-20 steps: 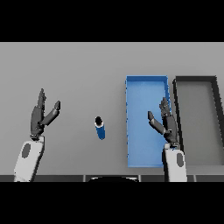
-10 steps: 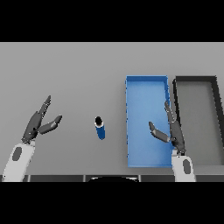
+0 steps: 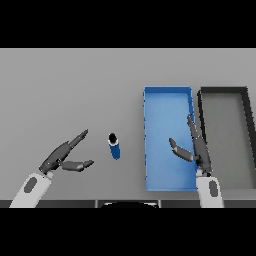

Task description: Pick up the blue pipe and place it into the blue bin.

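Observation:
The blue pipe is a short blue cylinder with a dark top, standing upright on the grey table left of the blue bin. My left hand is open, its fingers pointing toward the pipe from the left and a short gap away. Over the bin's right edge my right hand hovers open, thumb stretched out above the bin's floor. Neither hand touches the pipe.
A dark grey bin stands right beside the blue bin on its right side. The grey table stretches wide to the back and left.
My left hand has swung down and toward the pipe, tilting its fingers to point right. The right hand has drawn back toward the front edge. The pipe has stayed put.

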Robot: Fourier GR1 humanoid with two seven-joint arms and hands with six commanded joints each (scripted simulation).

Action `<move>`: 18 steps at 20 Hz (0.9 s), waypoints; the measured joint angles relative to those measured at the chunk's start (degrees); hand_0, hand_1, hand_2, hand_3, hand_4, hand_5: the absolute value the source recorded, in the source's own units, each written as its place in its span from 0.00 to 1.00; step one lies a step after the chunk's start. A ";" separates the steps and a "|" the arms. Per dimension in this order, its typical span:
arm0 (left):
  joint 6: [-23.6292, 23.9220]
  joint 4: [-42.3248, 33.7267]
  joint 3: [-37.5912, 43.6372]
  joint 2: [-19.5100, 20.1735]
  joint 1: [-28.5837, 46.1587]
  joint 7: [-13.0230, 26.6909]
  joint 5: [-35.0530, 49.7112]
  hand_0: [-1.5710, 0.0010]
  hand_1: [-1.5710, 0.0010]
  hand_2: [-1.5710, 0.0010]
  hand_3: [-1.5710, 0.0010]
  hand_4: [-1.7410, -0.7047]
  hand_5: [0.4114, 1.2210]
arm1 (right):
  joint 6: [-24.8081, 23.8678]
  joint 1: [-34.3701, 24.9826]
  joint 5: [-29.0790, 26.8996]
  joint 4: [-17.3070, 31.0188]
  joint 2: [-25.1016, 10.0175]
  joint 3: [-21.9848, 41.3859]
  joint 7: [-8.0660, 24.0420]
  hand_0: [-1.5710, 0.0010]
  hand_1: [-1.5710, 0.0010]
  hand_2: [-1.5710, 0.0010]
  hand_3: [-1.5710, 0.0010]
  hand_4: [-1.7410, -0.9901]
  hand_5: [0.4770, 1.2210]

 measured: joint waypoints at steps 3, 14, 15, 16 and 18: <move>-0.08 0.42 -3.07 -2.22 -0.69 1.34 -2.85 1.00 1.00 1.00 1.00 0.58 0.05 | -0.13 0.69 -0.47 -1.13 0.33 -0.08 -0.36 1.00 1.00 1.00 1.00 0.72 0.18; 2.29 11.09 -7.60 -16.18 -8.50 0.20 -7.27 1.00 1.00 1.00 1.00 0.60 0.06 | 0.29 1.84 -1.11 -2.53 0.06 -0.44 0.96 1.00 1.00 1.00 1.00 0.71 0.21; 2.33 12.34 -7.76 -16.74 -9.00 -0.44 -7.79 1.00 1.00 1.00 1.00 0.62 0.05 | 0.22 1.65 -0.95 -2.70 0.15 -0.28 0.45 1.00 1.00 1.00 1.00 0.70 0.22; 2.88 13.56 -7.88 -17.22 -10.11 0.19 -8.77 1.00 1.00 1.00 1.00 0.64 0.03 | 0.06 1.47 -0.68 -1.99 0.52 -0.11 0.61 1.00 1.00 1.00 1.00 0.69 0.22; 4.19 15.91 -8.73 -18.50 -11.07 0.37 -11.11 1.00 1.00 1.00 1.00 0.67 0.01 | 0.73 2.23 -1.43 -2.42 -0.04 -0.51 -0.16 1.00 1.00 1.00 1.00 0.69 0.23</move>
